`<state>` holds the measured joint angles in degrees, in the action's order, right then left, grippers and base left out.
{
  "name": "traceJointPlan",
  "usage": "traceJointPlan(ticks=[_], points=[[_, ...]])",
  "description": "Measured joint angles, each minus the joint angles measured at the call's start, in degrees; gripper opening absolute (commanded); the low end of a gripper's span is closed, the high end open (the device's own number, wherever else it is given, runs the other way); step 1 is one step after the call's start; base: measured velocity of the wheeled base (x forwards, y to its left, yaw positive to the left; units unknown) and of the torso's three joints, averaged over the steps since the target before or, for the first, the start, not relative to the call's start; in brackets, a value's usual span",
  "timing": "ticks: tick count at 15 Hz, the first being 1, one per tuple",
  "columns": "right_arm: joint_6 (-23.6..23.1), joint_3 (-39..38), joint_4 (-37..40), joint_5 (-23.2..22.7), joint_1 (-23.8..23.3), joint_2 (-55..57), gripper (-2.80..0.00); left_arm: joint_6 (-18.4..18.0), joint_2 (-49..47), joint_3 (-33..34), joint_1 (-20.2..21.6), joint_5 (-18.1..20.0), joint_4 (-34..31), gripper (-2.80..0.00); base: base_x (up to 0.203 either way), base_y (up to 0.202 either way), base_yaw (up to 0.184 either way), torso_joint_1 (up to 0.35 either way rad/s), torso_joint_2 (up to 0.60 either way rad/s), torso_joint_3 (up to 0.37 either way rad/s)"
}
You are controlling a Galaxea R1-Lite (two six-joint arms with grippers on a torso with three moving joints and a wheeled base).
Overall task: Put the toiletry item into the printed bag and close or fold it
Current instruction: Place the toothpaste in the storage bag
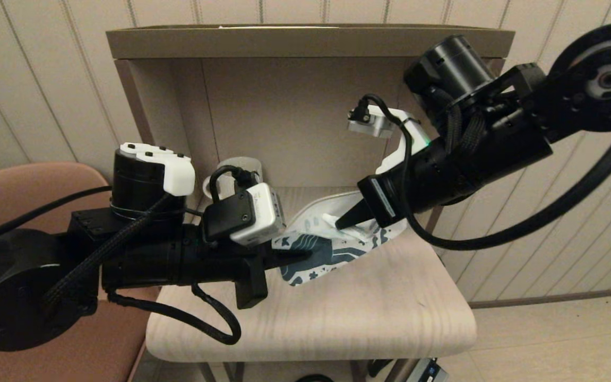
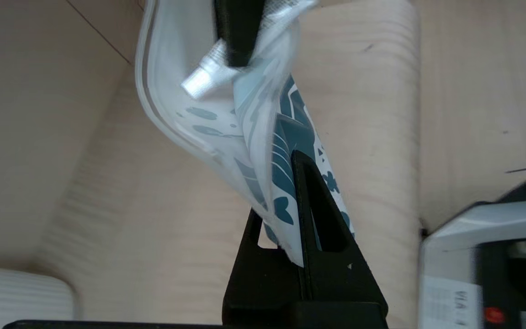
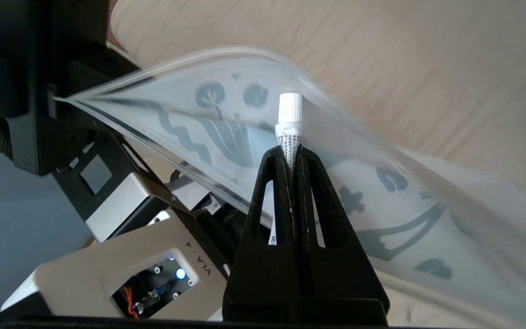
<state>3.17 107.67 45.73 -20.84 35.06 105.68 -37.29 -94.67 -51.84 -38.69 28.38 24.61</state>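
Pale wooden table [image 1: 337, 313] in front of a beige shelf unit [image 1: 305, 42], with a white mug [image 1: 239, 170] at the back behind my left arm. My left gripper [image 2: 297, 201] is pinched on one edge of the printed bag [image 1: 332, 249], holding it up off the tabletop with its mouth gaping. My right gripper [image 3: 293, 157] is clamped on the small white tube [image 3: 289, 114], cap-first at the bag's opening, cap just inside.
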Motion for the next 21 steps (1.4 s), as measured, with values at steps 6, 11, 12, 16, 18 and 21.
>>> traceJointPlan(ticks=[6,11,12,16,18,21], points=[[0.11,0.35,0.46,-0.02,-0.12,-1.40,-2.80,-8.02,-1.48,-0.38,-1.10,-4.34,-0.04,-2.80,0.000,0.000,0.000,0.000,0.00,0.000],[-0.37,0.55,4.33,0.22,-0.20,-2.40,-2.80,-10.89,-1.69,-0.51,-3.79,-7.63,2.68,-2.80,0.000,0.000,0.000,0.000,0.00,0.000],[-0.88,0.57,5.16,0.22,-0.21,-2.42,-2.80,-10.82,-1.81,-0.51,-4.16,-7.79,4.72,-2.80,0.000,0.000,0.000,0.000,0.00,0.000],[-6.06,0.77,5.88,0.26,-2.28,-2.13,-2.80,-10.52,-2.02,-0.09,-4.90,-7.55,5.42,-2.80,0.000,0.000,0.000,0.000,0.00,0.000],[-10.01,1.01,5.55,0.33,-3.50,-2.31,-2.80,-10.45,-2.15,0.02,-4.99,-7.29,5.21,-2.80,0.000,0.000,0.000,0.000,0.00,0.000],[-18.96,1.07,5.58,0.36,-5.74,-2.71,-2.80,-10.42,-2.54,0.05,-5.10,-7.11,5.05,-2.80,0.000,0.000,0.000,0.000,0.00,0.000]])
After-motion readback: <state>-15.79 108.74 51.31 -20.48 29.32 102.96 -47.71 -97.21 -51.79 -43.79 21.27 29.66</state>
